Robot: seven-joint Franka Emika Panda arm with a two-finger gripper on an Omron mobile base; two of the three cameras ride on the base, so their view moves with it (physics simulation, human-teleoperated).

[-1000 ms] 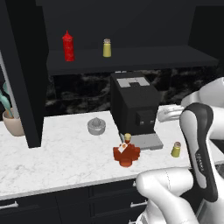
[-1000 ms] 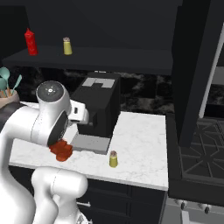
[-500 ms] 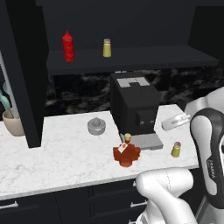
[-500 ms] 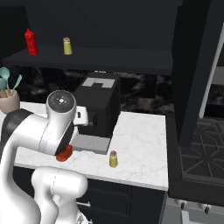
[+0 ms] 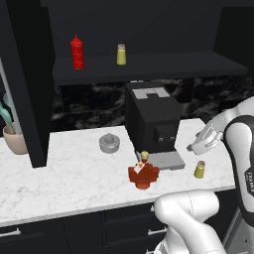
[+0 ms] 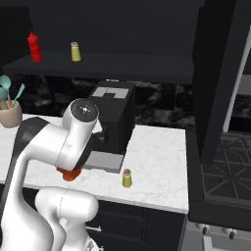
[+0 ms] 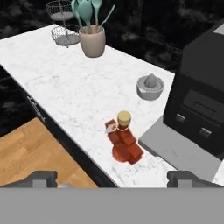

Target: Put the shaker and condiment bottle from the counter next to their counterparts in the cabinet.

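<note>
- the gripper [image 7: 112, 177] is hovering over the counter's [image 7: 65, 83] front edge, its fingers spread wide and gripping nothing.
- the condiment bottle [image 7: 124, 141] is standing near the front edge, just beside the coffee machine's [image 5: 151, 116] grey tray.
- the shaker [image 5: 199, 169] is sitting near the counter's right front corner.
- the counterparts, a red squeeze bottle [image 5: 77, 52] and a yellow shaker [image 5: 121, 54], are standing on the cabinet [image 5: 149, 67] shelf.

Orange-red condiment bottle [image 7: 124, 142] with yellowish cap on white grey-veined counter [image 7: 65, 89].

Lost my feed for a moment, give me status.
Gripper open, empty, above counter. Condiment bottle and shaker both on marble. Coffee machine stands beside the bottle.
</note>
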